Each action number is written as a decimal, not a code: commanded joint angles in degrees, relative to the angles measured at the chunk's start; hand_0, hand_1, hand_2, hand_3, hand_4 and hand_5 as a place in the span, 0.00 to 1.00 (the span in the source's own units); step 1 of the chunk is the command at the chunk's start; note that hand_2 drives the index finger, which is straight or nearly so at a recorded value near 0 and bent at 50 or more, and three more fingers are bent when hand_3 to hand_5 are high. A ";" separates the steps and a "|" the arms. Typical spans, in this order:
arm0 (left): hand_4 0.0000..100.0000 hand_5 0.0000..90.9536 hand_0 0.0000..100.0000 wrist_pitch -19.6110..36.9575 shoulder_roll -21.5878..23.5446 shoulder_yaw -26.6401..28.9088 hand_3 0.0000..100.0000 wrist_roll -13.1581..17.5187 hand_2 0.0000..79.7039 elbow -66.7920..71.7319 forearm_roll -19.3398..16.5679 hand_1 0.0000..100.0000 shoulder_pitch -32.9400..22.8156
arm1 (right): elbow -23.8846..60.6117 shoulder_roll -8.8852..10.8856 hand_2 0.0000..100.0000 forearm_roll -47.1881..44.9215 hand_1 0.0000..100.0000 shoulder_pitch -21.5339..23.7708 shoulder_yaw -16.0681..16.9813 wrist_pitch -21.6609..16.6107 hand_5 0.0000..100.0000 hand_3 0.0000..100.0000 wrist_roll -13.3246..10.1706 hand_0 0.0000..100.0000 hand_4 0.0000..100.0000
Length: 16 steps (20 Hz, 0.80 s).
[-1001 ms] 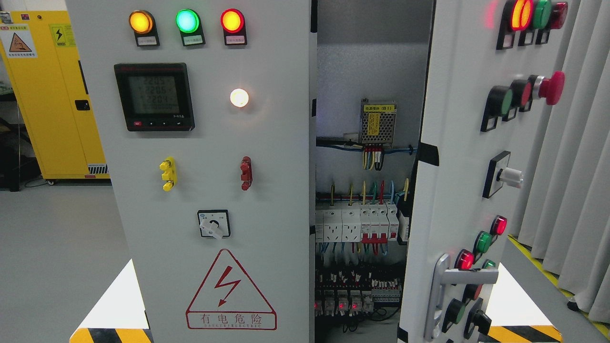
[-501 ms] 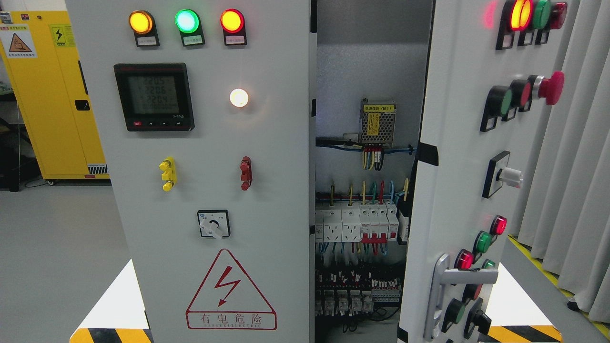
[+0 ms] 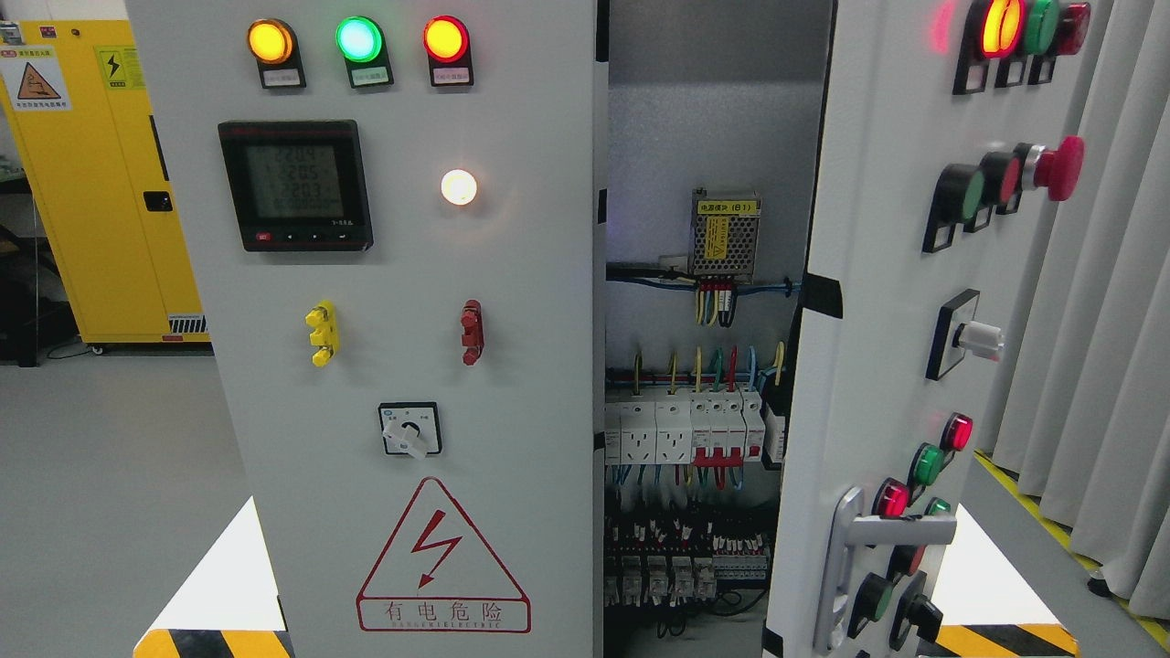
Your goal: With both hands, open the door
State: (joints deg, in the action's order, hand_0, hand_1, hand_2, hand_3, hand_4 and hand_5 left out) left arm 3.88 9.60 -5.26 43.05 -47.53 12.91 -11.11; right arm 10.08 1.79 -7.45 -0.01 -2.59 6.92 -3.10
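The right door (image 3: 877, 302) is already swung open, perhaps not fully; neither hand is seen, so their fingers cannot be judged.

"有电危险" on the left door (image 3: 512, 384), "(B1)" on power supply (image 3: 725, 233)

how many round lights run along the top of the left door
3, in a row above the meter: an amber light at left, a green light in the middle, a red-rimmed light at right. A separate white lamp glows lower down.
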 commanded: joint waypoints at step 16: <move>0.00 0.00 0.12 -1.07 40.41 -4.85 0.00 2.21 0.00 -61.72 30.50 0.56 2.21 | -0.15 0.41 0.04 -0.11 0.50 2.03 0.13 -0.68 0.00 0.00 2.56 0.00 0.00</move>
State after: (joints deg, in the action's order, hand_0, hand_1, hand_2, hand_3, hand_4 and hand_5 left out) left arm 3.00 34.13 -7.12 45.42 -90.49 35.65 -13.18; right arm 10.03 2.11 -7.47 0.09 -2.52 6.23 -1.48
